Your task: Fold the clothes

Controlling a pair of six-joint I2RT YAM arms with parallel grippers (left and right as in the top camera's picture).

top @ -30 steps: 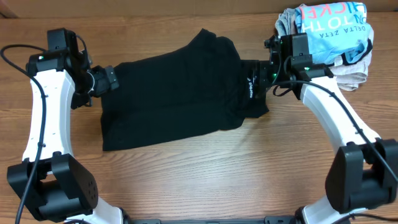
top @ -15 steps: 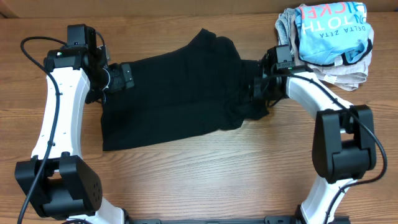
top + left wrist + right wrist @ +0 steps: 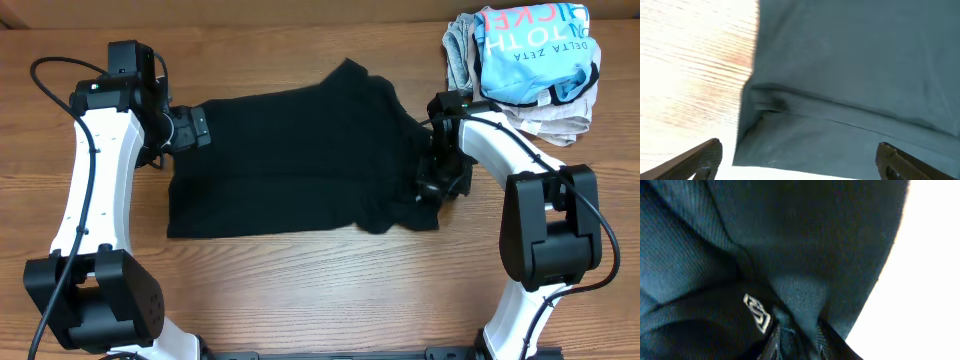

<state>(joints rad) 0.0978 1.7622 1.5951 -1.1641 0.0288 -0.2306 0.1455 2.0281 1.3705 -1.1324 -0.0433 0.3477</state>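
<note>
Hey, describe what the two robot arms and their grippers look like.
The left arm and right arm both have white, rounded links joined by bulky black joints and black bases. The left gripper and right gripper are black. A thin black cable loops along each arm, and a small green light glows near each wrist. No lettering is readable on the arms or grippers.

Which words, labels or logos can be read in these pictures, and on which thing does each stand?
"DELTA ZETA": small dark letters on the light blue shirt atop the clothes pile.
"OTH": large white letters on the same shirt, partly folded away.
"ICKE": pink letters at the pile's upper edge, cut off by the frame.
Small white emblem on the black shirt, right wrist view: too blurred to read.
Left wrist view: no text.
</note>
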